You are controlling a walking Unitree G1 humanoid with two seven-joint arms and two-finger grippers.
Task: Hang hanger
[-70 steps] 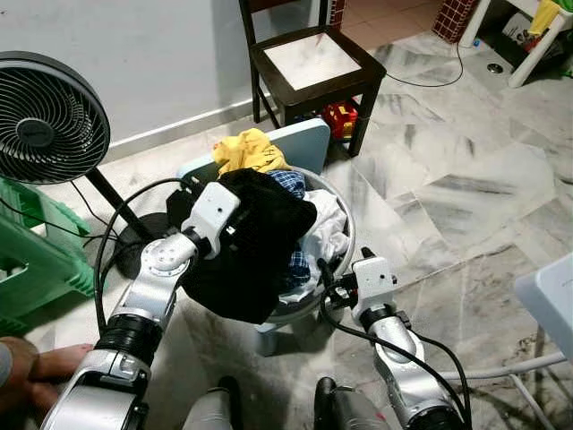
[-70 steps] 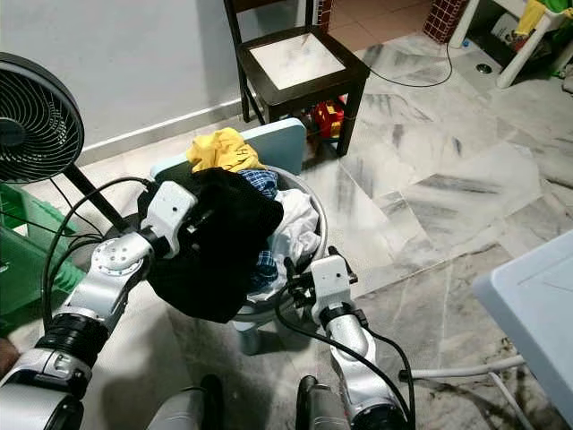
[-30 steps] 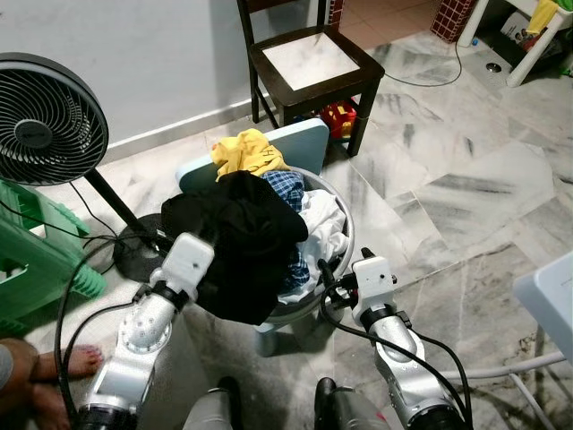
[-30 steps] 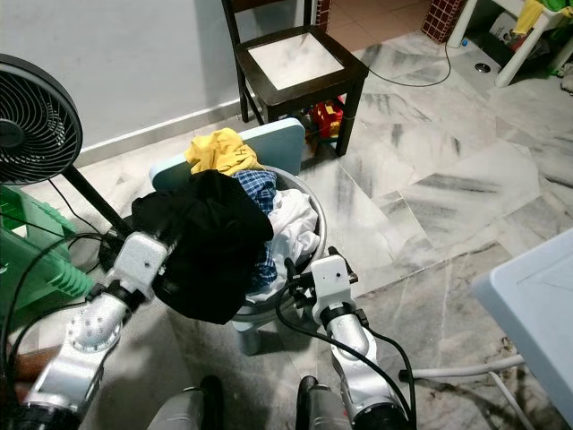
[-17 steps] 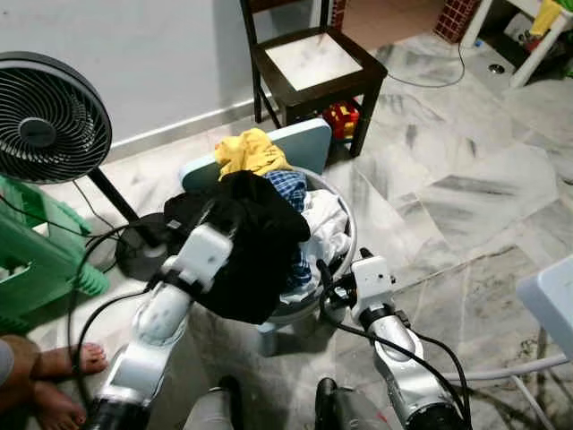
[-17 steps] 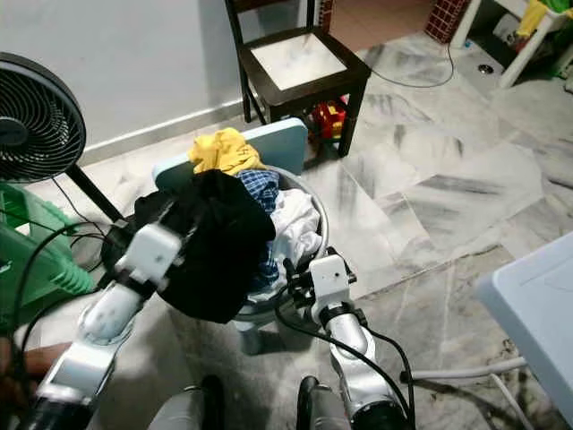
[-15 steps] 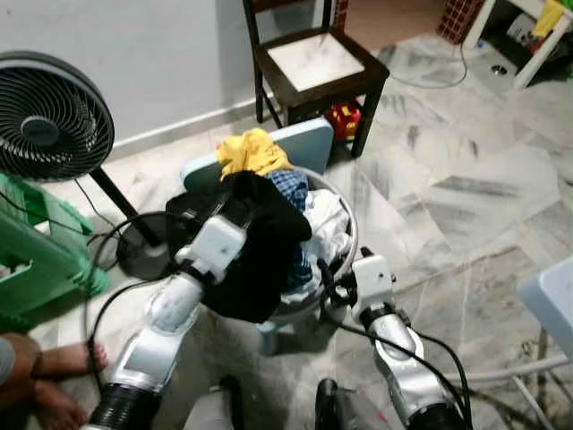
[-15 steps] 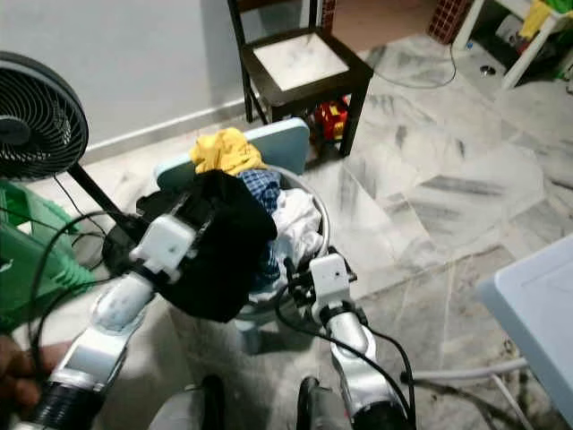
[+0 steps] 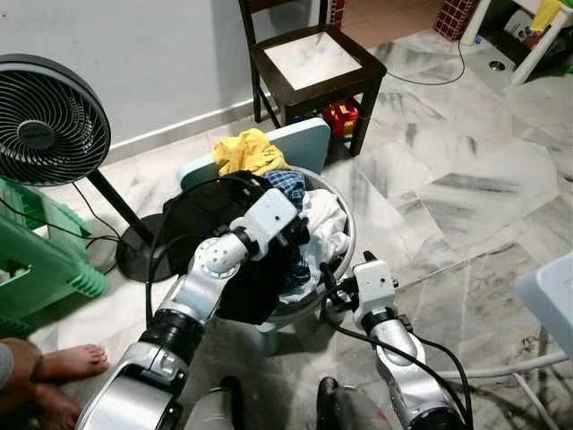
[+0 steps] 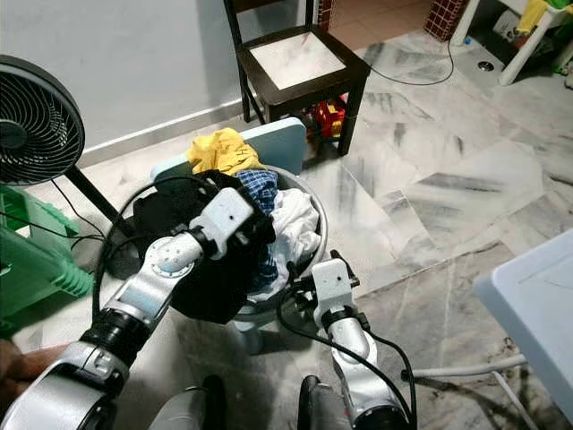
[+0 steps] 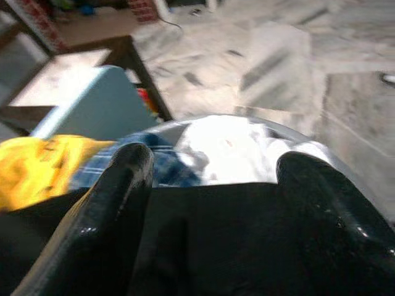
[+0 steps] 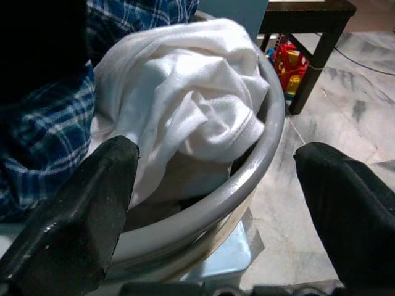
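A grey round laundry basket (image 9: 347, 235) stands on a light blue stool (image 9: 304, 143), heaped with clothes. A black garment (image 9: 201, 215) hangs over its left side. A yellow one (image 9: 251, 152), a blue plaid one (image 9: 288, 186) and a white one (image 9: 324, 224) lie beside it. My left gripper (image 9: 294, 231) hovers over the black garment near the middle of the heap, open, its fingers (image 11: 111, 203) spread above the cloth. My right gripper (image 9: 329, 291) is open and low at the basket's near right rim (image 12: 247, 179), facing the white garment (image 12: 185, 86).
A standing fan (image 9: 49, 116) and a green crate (image 9: 36, 260) are at the left. A dark wooden chair (image 9: 313, 58) stands behind the basket with a red toy (image 9: 340, 116) under it. A person's feet (image 9: 54, 372) are at the lower left. A white edge (image 9: 546, 300) juts in at the right.
My left arm has swung from the basket's left side to above the black garment, its gripper now near the heap's middle. The right arm has stayed put.
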